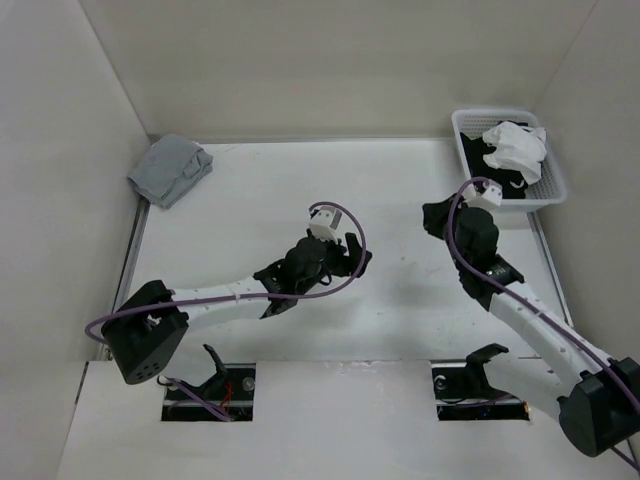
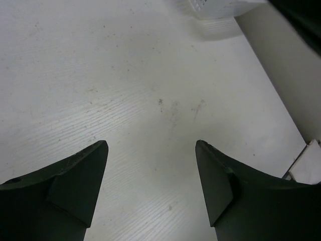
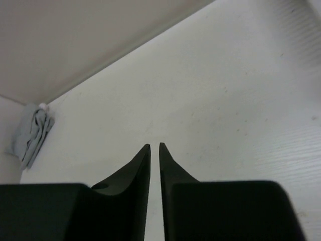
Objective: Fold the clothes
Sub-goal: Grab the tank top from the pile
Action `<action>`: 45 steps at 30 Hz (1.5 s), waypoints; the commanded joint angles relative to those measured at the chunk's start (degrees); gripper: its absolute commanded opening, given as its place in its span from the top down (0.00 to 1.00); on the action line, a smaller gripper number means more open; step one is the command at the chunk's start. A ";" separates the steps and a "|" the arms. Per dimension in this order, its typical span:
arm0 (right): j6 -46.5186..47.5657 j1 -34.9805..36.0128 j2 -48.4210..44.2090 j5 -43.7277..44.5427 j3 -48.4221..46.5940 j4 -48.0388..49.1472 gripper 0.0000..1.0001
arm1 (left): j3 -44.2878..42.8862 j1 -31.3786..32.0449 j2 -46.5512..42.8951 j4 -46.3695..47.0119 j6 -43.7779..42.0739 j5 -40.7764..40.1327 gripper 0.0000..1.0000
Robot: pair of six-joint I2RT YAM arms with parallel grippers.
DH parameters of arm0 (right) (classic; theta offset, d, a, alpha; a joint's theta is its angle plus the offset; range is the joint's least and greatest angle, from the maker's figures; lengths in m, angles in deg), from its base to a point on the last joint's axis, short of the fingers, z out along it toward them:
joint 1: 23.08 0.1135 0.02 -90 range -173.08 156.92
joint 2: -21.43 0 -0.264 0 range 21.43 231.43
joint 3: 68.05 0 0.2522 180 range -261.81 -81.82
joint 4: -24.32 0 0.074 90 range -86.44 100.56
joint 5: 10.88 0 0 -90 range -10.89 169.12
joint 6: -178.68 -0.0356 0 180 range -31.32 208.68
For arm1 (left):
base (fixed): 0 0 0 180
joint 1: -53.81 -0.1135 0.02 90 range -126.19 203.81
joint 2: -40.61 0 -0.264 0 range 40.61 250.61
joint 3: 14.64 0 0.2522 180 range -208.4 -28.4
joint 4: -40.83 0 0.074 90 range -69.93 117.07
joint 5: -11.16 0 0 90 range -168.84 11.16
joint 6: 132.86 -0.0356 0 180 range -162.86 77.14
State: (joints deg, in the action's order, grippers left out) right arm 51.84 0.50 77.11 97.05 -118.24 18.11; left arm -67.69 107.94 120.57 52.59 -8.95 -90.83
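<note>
White camisole [image 1: 515,147] in the basket [image 1: 520,204], overhead view only

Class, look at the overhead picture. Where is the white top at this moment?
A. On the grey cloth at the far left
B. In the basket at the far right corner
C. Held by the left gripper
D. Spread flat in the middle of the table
B: the white top lies crumpled in the basket, on top of black clothes, and the middle of the table has no garment on it.
</note>
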 commanded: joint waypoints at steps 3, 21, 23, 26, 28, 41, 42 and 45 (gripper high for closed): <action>1.06 -9.36 3.90 2.72 -11.54 -5.52 0.96 | 2.89 0.31 -3.58 3.48 -3.41 0.30 0.32; 3.09 -40.75 52.94 -2.81 -53.74 -15.64 0.45 | 7.21 -4.95 -1.57 9.99 -2.98 1.44 0.53; 2.65 -41.63 55.05 -5.35 -54.71 -13.89 0.45 | 7.29 -5.39 -1.04 10.43 -2.62 2.05 0.51; 0.72 -43.13 58.13 -8.79 -57.18 -12.56 0.46 | 7.56 -5.75 0.19 11.74 -2.10 2.58 0.50; -0.33 -43.57 59.36 -9.76 -57.79 -11.16 0.47 | 7.47 -5.83 1.15 12.62 -2.01 3.89 0.50; -3.24 -45.94 66.92 -12.57 -64.91 -12.91 0.52 | 7.12 -6.89 4.59 14.82 -0.60 6.01 0.50; -3.15 -45.94 67.36 -12.66 -65.70 -13.52 0.58 | 7.12 -7.15 4.67 14.91 -0.43 6.27 0.50; -3.32 -45.85 66.84 -12.40 -65.01 -12.92 0.81 | 7.12 -7.42 4.94 15.17 -0.16 6.36 0.50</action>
State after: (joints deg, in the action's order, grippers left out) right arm 49.39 -45.16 144.28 85.27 -180.71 4.43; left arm -60.48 101.10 125.23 63.65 -9.89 -85.61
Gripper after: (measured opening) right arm 0.314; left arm 0.499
